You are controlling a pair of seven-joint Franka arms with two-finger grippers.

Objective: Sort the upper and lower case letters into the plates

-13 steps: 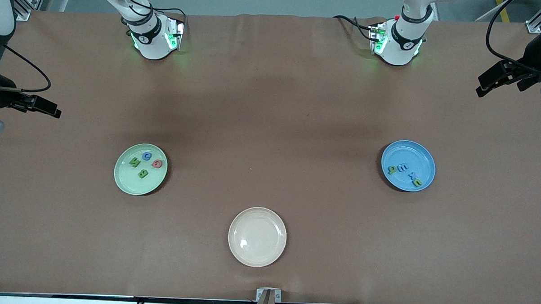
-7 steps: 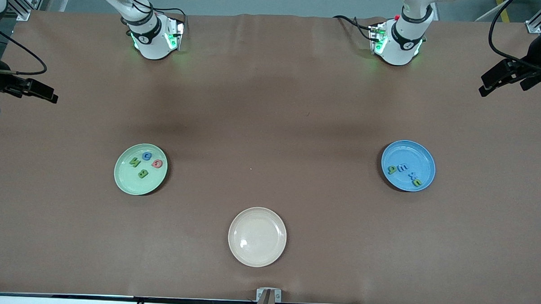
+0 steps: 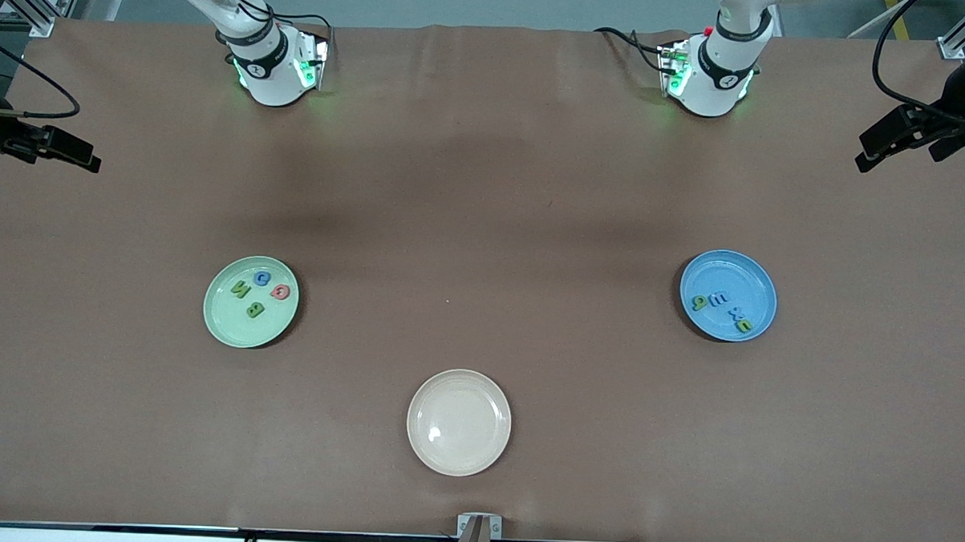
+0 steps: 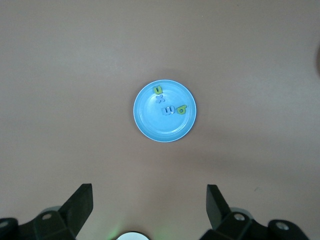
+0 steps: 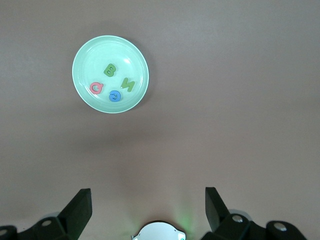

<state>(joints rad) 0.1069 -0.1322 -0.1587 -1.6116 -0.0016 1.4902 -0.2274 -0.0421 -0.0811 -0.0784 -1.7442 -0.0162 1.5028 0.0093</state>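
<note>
You see all eight letters plated.
Four lie in the mint plate (image 3: 250,301), four in the blue plate (image 3: 728,295); left hand (image 3: 896,141) and right hand (image 3: 57,148) hang spread over the counter's (image 3: 485,183) ends.

The right gripper (image 3: 81,157) is being drawn farther up the front view along the right arm's end of the table (image 3: 485,183), its wide-spread fingers (image 5: 80,205) staying well apart from the mint green plate (image 5: 82,55). The left gripper (image 3: 876,152) is being raised only slightly over its own end, the sky blue plate (image 4: 145,120) lying well clear of its fingertips (image 4: 82,192).
</note>
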